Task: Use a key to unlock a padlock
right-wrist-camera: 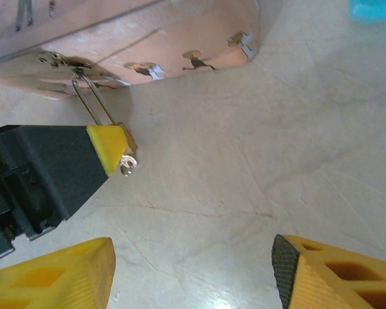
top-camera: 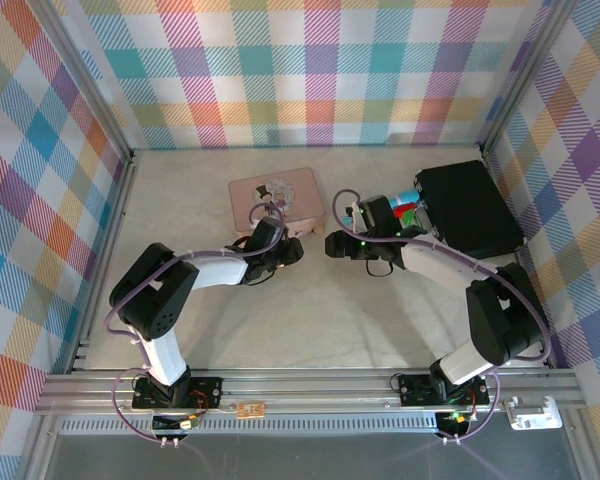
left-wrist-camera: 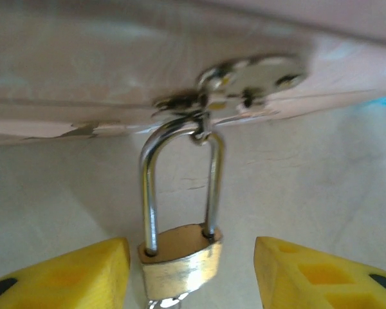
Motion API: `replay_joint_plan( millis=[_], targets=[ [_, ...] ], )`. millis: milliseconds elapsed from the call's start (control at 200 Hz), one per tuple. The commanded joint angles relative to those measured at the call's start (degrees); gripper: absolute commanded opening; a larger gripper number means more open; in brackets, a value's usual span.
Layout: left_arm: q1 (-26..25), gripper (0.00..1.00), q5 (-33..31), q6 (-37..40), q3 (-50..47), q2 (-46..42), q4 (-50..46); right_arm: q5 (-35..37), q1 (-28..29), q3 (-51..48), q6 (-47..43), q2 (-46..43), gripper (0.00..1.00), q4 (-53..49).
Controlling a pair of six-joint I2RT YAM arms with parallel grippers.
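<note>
A cream, faintly veined tabletop (top-camera: 310,320) is walled in pastel plaid fabric (top-camera: 310,70). One pink illustrated tin box (top-camera: 275,198) lies at 11 o'clock and one black rectangular case (top-camera: 470,205) at 2 o'clock. One small brass padlock (left-wrist-camera: 180,257), hooked through the tin's hasp, sits between the parted, unclamped fingers of the left gripper (left-wrist-camera: 192,270). A silver bit below it is possibly the key (right-wrist-camera: 127,168). The right gripper (right-wrist-camera: 193,264) gapes, holding nothing.

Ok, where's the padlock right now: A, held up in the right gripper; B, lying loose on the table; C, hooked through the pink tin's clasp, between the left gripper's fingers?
C: the padlock is hooked by its shackle through the clasp on the pink tin, its brass body between the yellow fingers of the left gripper.
</note>
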Motion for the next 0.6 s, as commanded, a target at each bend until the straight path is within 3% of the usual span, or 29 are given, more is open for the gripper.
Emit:
replay_joint_plan(
  millis=[0, 400, 600],
  targets=[
    [-1.5, 0.52, -5.1, 3.8, 2.9, 2.1, -8.2, -0.8, -0.8, -1.3, 1.2, -2.5, 0.66, 2.3],
    [-1.7, 0.36, -8.3, 4.8, 5.6, 6.6, -8.1, -2.3, -1.4, -2.6, 2.9, -2.2, 0.66, 4.8],
    [-1.7, 0.22, -7.5, 5.0, 5.2, 6.2, -5.7, -2.5, -1.5, -3.3, 3.5, -2.4, 0.66, 5.1]
  ],
)
